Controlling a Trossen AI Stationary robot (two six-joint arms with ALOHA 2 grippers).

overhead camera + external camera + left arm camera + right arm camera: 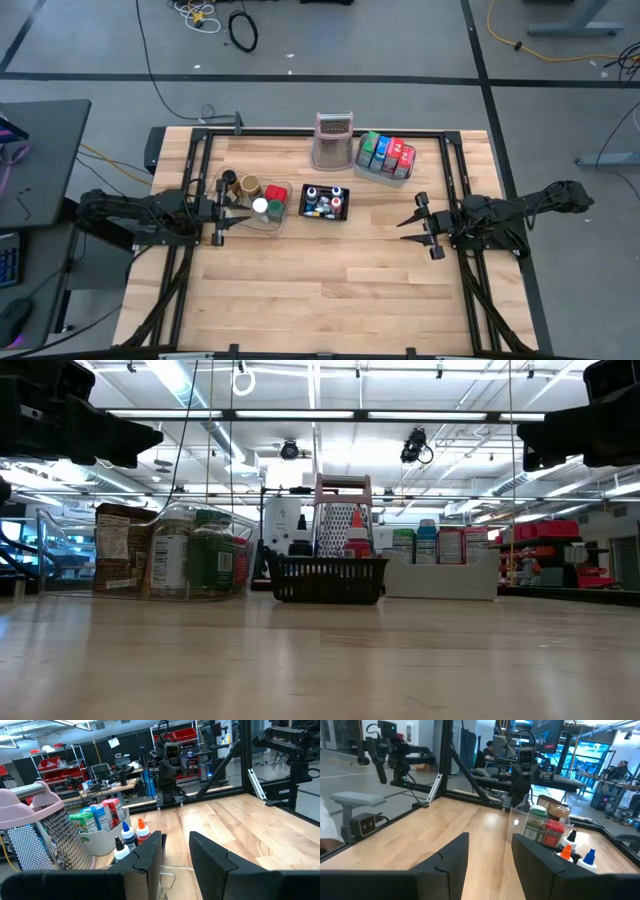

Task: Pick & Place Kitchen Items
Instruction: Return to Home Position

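Red, green, white, brown and black lids identify the squat jars (261, 207), which stand grouped inside the clear tub (262, 229). The tub sits directly in front of the jaws of the left gripper (238, 212), with its near wall just beside the fingertips. The small bottles (324, 201), capped in several colours, stand upright in the black mesh basket (325, 218). Seen from the left jaws, the basket lies just beyond the tub, between the two grippers. The green, blue and red packets (388, 152) stand on edge in a row in the grey tray (384, 176). The tray lies ahead of the jaws of the right gripper (406, 230) and off toward the far edge of the wooden table (330, 290), well apart from the fingertips. The box grater (333, 140) stands upright just beside the tray and behind the basket. The left jaws are parted by a moderate gap and hold nothing. The right jaws are likewise parted and empty; they point toward the basket, with bare wood between the fingertips and the basket wall. Both grippers are held above the table surface and face each other across the containers. Neither pair of jaws contacts a jar, bottle or packet.
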